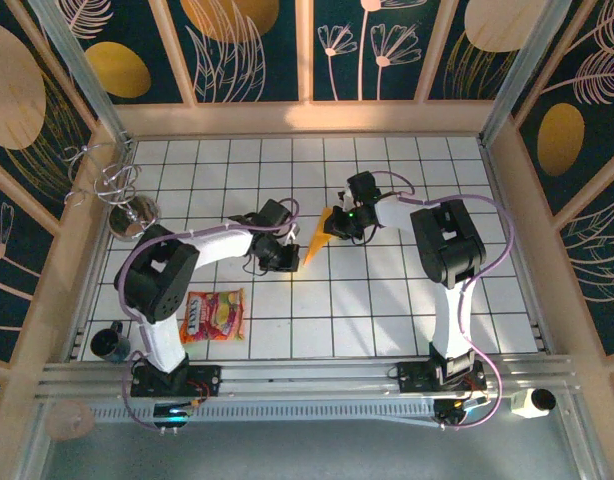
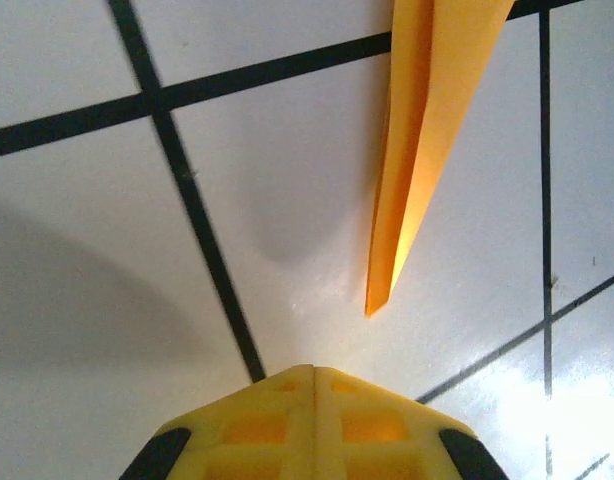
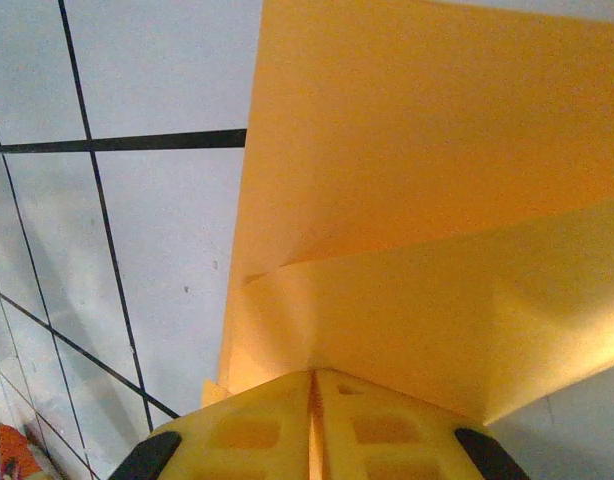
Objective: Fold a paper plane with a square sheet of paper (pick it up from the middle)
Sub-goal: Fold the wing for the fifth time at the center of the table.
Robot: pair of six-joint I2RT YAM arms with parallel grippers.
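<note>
Right gripper (image 3: 313, 378), jaws closed on the broad rear of the paper plane (image 1: 316, 238), held the orange dart near the middle of the white tiled table (image 2: 287, 200), its nose slanting down and apparently raised off the tiles. Left gripper (image 2: 314, 372), jaws shut and empty, sat just short of the nose tip, not touching it. Judged step: sharpening the centre crease. Done well, the right grip would hold firm while the left pinched on the fold line and ran along it, without dragging the nose sideways.

Paper plane (image 1: 315, 242) between left tool (image 1: 293, 260) and right tool (image 1: 333, 226)
</note>
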